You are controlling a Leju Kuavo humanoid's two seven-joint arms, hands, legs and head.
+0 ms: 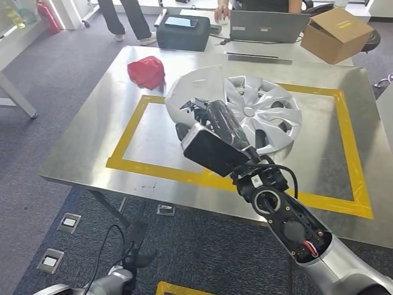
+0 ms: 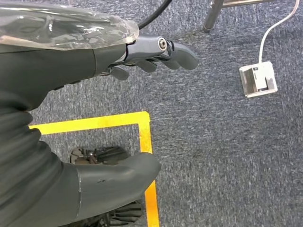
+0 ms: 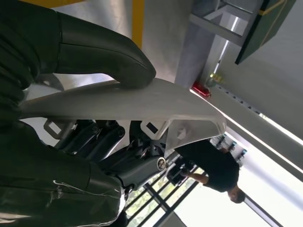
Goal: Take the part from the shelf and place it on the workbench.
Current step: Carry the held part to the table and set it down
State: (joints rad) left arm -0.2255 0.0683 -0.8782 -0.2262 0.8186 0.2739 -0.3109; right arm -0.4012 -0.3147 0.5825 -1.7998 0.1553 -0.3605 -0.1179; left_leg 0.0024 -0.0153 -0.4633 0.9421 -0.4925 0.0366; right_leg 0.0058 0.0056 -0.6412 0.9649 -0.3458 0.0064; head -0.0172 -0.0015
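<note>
Right arm (image 1: 296, 230), silver with exposed dark joint housings, enters the head view from below right and reaches over the near edge of the workbench (image 1: 93, 141). Right hand (image 1: 204, 123): fingers and thumb closed on the part (image 1: 260, 114), a white curved shell. The right wrist view shows the thick thumb (image 3: 107, 54) pressed on one face of the shell and the darker fingers (image 3: 107, 142) curled against the other face. The part is tilted, its held edge raised at the hand; whether its far edge touches the bench surface cannot be told. It sits over the area framed by the yellow tape rectangle (image 1: 139, 166) on the brushed-metal top.

Left hand (image 2: 118, 118): hanging low beside the bench, over grey carpet; thumb (image 2: 114, 182) and fingers (image 2: 161, 54) apart, nothing between them. Below it, yellow floor tape (image 2: 143, 132) forming a corner, and a white floor socket plate (image 2: 258, 79) with a cable.

Further items on and near the bench:
- red crumpled bag (image 1: 146, 71), on the bench outside the tape frame, close beside the part;
- dark case (image 1: 183, 31) beyond the far edge;
- laptop (image 1: 269, 26), with a person's hand (image 1: 222, 12) just beside it;
- cardboard box (image 1: 336, 34), far right;
- red fire extinguisher (image 1: 48, 15), far left on the floor.
</note>
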